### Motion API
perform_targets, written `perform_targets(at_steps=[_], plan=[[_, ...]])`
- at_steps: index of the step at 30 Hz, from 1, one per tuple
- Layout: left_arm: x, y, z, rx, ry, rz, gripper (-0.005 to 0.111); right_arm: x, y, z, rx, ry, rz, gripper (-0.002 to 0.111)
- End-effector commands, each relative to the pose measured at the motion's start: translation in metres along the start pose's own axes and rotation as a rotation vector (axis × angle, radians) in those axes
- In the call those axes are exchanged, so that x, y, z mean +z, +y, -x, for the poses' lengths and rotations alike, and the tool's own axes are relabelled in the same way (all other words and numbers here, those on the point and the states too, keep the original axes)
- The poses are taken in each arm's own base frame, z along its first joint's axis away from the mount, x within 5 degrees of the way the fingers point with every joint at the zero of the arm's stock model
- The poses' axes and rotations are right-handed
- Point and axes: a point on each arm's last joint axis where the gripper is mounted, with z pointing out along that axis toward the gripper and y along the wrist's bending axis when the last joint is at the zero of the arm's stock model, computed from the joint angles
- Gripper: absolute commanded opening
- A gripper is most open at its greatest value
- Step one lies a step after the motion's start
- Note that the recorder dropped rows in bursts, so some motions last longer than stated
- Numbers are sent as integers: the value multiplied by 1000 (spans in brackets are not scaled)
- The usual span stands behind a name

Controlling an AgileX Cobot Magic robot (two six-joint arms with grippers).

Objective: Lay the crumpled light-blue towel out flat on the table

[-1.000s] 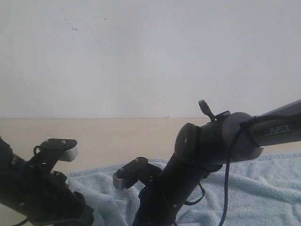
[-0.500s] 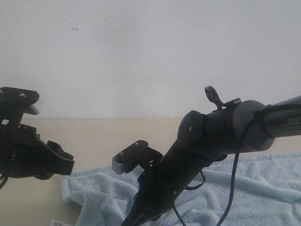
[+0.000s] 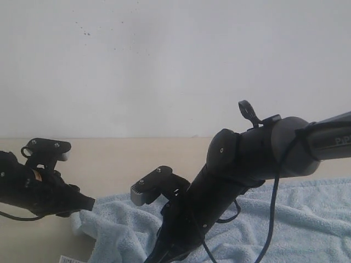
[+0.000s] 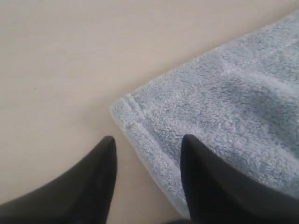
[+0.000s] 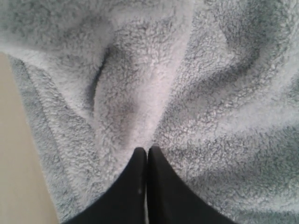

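Tutor: Lowered since half a second ago, the left arm [image 3: 38,189] now sits just beside a corner of the towel [image 3: 307,219]. The right arm [image 3: 236,164] and the cloth lie as before.

Student: And the outside view as a whole?

Tutor: Towel laid over the desk [image 3: 137,159] at lower right, with some wrinkles, its corner pointing toward the left arm. Right arm bends down over the cloth, its tip out of frame. White wall [image 3: 164,66] behind.

Student: Left wrist view?

Tutor: Left jaws wide apart, straddling the hemmed edge near the corner of the towel [image 4: 224,116]. One side is over bare desk [image 4: 70,56], the other over cloth. Whether either touches cannot be told.

Student: Right wrist view?

Tutor: Right jaws closed tight, tips meeting on a pinch of towel [image 5: 140,93]. A raised ridge and several creases run to the tips. A strip of desk [image 5: 14,163] shows beside the cloth's edge.
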Motion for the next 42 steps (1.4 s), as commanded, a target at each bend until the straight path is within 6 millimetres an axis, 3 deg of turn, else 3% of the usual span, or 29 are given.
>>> perform_targets(at_steps=[1,8,15,23,28,31,37,42], plan=[[10,1,3,2,-34,5,41,-3,2,1,-12,-10,-5,0],[11,-8,2,19,-28,-11,15,-3,0,3,-10,-29,-25,0],[14,-44,5,100,-103,-70,14,-3,-1,4,-10,-38,-34,0],[41,-44,-14,91,-32,-66,14,-3,0,3,-9,-26,-20,0],[52,-35,-12,91,-56,-49,14,-3,1,2,-8,-21,-12,0],[58,-18,0,133,-53,-19,14,-3,2,2,-5,-13,-3,0],[44,37,55,136,-52,59,14,-3,4,0,-5,9,22,0],[17,48,90,183,-74,90,14,-3,2,2,-5,-15,-5,0]])
